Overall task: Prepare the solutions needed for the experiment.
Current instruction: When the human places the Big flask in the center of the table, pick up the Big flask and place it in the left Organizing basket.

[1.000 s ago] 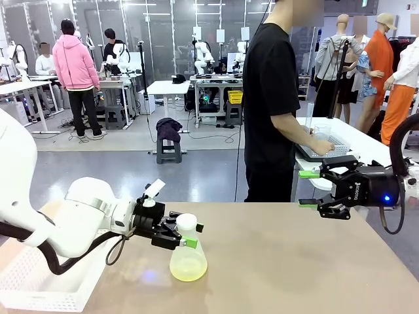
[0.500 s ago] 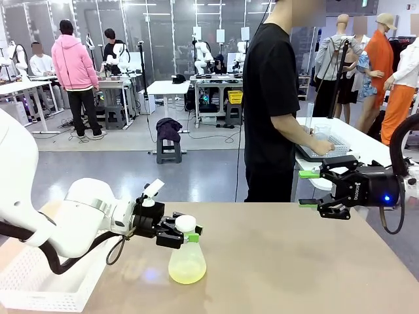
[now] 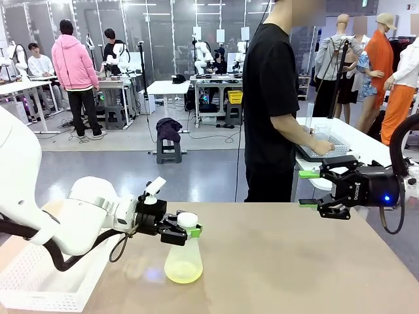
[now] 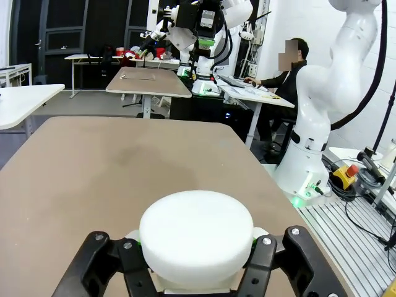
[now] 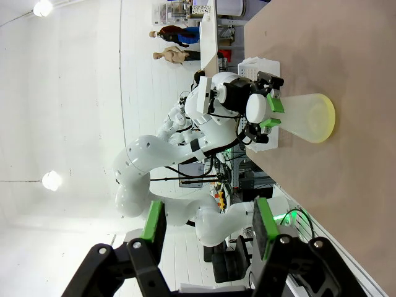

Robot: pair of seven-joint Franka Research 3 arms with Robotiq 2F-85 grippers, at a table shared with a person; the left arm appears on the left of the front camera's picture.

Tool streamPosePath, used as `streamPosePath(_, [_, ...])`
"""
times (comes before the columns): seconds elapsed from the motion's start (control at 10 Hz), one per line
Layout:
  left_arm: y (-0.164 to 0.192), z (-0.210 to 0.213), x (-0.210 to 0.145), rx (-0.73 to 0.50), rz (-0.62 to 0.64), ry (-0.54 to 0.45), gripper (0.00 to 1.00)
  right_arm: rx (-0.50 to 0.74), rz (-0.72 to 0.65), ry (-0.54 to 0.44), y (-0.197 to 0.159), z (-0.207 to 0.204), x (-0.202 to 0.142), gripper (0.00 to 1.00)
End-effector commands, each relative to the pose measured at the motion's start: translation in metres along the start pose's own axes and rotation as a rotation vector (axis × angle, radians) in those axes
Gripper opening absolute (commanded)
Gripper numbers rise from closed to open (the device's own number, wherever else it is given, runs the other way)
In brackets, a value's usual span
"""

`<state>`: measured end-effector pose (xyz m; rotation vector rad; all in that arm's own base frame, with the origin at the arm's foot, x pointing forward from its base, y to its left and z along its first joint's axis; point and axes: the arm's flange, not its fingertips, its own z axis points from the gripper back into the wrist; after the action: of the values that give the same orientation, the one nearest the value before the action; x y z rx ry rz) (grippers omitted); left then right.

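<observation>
White tray (image 3: 39, 288): at the table's left edge, behind the left arm; its near end is just above the picture's bottom edge.
Left gripper (image 3: 184, 231): fingers pinched on the neck of the flask (image 3: 182, 260), one green pad on each side just under the white cap (image 3: 188, 219). In the left wrist view (image 4: 197, 263) the cap (image 4: 196, 236) sits between the two fingers and hides the neck and body below it; finger bases cut off at the bottom edge.
Solutions (image 3: 182, 269): pale yellow liquid in the wide bottom of the flask, below the left fingers. Flask base is at or just off the table (image 3: 294, 261); contact cannot be told. Level hard to read through the cloudy plastic.
Person (image 3: 272, 98): at the far side, between the two grippers, turned toward a side bench; one hand (image 3: 321, 144) on a tray (image 3: 321, 152) there, its contents not readable.
Right gripper (image 3: 308, 189): held above the table's right side, well apart from the flask, fingers spread with nothing between them. Right wrist view (image 5: 210, 226) shows both green pads apart, the flask (image 5: 306, 117) far beyond them, lying sideways in the rolled picture.
</observation>
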<state>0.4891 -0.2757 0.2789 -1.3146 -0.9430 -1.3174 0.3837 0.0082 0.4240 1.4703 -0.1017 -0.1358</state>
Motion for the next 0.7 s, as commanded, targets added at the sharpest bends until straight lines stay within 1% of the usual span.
streamPosePath(0.0, [-0.003,0.000,-0.003,0.012,-0.022,-0.017,0.00,0.005,0.003,0.000,0.000,0.000,-0.001,0.72])
streamPosePath(0.1, [-0.008,0.007,0.004,0.027,-0.045,-0.008,0.00,0.005,0.003,0.000,0.000,0.000,-0.001,0.72])
streamPosePath(0.2, [-0.017,0.015,0.011,0.023,-0.044,0.020,0.00,0.005,0.003,0.000,0.000,0.000,-0.001,0.72])
streamPosePath(0.3, [-0.025,0.024,0.020,0.044,-0.057,0.042,0.00,0.005,0.003,0.000,0.000,0.000,-0.001,0.72])
streamPosePath(0.4, [-0.034,0.034,0.028,0.057,-0.067,0.049,0.00,0.005,0.003,0.000,0.000,0.000,-0.001,0.72])
streamPosePath(0.5, [-0.043,0.047,0.037,0.061,-0.078,0.045,0.00,0.005,0.003,0.000,0.000,0.000,-0.001,0.72])
streamPosePath(0.6, [-0.051,0.061,0.044,0.051,-0.079,0.021,0.00,0.005,0.003,0.000,0.000,0.000,-0.001,0.72])
